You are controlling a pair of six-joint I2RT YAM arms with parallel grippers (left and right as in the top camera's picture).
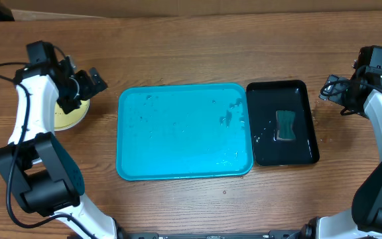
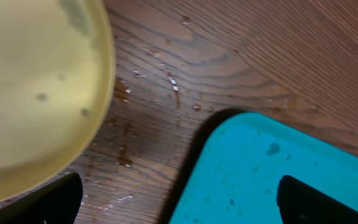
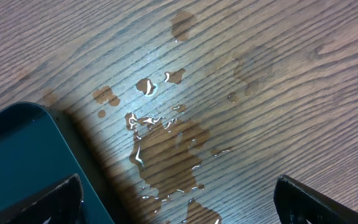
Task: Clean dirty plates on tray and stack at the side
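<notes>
Plates: only 1 shows, the yellow-green plate point(image 1: 73, 117), lying on the bench point(image 1: 197, 53) at the far left, off the turquoise tray point(image 1: 178, 133) and well apart from its left rim. The left arm covers part of the plate, so I cannot tell whether other plates lie under it. In the left wrist view its face point(image 2: 36, 93) carries a few faint dark specks, and its rounded edge is separated from the tray's rounded corner point(image 2: 272, 174) by a strip of wet wood.

The tray holds only droplets and a thin film of water. Its right rim sits just beside the black tray point(image 1: 270, 106), which has a green sponge point(image 1: 286, 125) lying in it.

The left gripper point(image 1: 88, 85) hangs above the plate's far-right edge with its 2 fingers spread wide point(image 2: 48, 202), nothing between them. The right gripper point(image 1: 330, 89) hovers over bare bench past the black tray's far-right corner point(image 3: 23, 162), fingers point(image 3: 328, 199) likewise wide apart and empty, above a puddle point(image 3: 166, 143) on the wood. Bare bench runs along the far side and the near side of both trays.
</notes>
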